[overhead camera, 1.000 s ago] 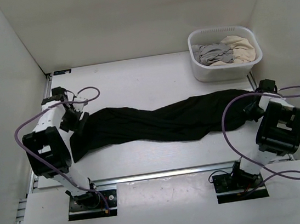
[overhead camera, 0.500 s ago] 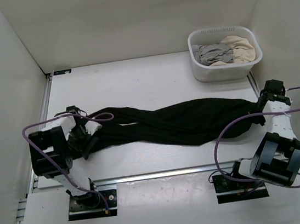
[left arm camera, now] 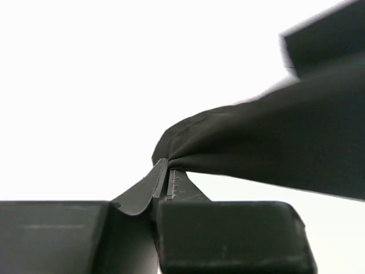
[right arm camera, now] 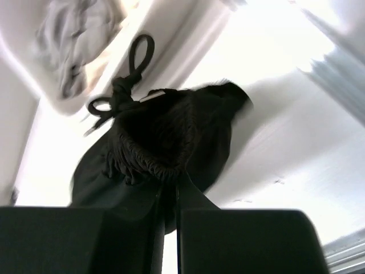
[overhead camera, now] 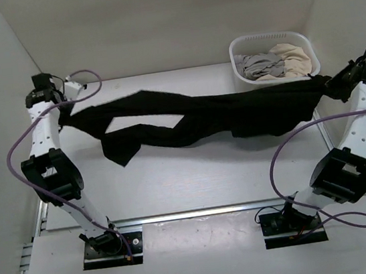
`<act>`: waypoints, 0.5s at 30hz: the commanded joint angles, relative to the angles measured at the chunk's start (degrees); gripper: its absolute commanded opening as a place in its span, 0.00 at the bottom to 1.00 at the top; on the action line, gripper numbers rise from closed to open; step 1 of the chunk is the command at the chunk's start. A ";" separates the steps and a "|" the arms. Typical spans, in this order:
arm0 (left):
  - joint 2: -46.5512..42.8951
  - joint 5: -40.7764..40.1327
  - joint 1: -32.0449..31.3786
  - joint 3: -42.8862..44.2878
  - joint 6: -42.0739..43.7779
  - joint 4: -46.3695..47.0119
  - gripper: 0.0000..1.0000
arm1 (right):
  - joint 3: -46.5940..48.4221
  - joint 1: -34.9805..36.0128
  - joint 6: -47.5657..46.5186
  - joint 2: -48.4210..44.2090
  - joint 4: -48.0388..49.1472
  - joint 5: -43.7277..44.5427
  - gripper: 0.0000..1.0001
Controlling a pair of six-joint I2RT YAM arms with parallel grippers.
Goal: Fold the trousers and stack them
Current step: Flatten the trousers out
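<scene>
Hold the trousers (overhead camera: 234,113) taut between both hands: the left hand (overhead camera: 63,112) is clamped on a leg hem, and the right hand (overhead camera: 331,82) is clamped on the drawstring waistband. Keep both hands level and the tension even, so the loose second leg untwists before lowering. A second ago the trousers lay on the tabletop (overhead camera: 196,182) with both arms low. Now they hang stretched above it.

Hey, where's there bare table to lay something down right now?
Widest bare patch: the table between the hanging trousers and the near rail. A narrower strip lies behind the trousers, left of the basket. Crowded at the far right, where basket, trousers and right gripper meet.
</scene>
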 commanded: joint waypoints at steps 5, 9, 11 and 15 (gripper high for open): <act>-5.64 -4.95 2.61 0.47 2.15 -4.59 0.14 | -8.57 -1.40 -1.78 -5.66 -2.12 -4.07 0.00; -9.94 -5.57 2.61 -12.42 2.15 -0.55 0.14 | -17.19 -1.40 -3.19 -9.61 -0.89 -4.08 0.00; -11.27 -6.36 2.61 -16.75 3.98 -0.02 0.14 | -20.27 -1.40 -3.80 -11.54 -1.50 -3.02 0.00; -13.72 -8.29 2.61 -25.02 6.01 -0.02 0.16 | -25.37 -1.40 -4.34 -13.75 -1.51 -1.00 0.00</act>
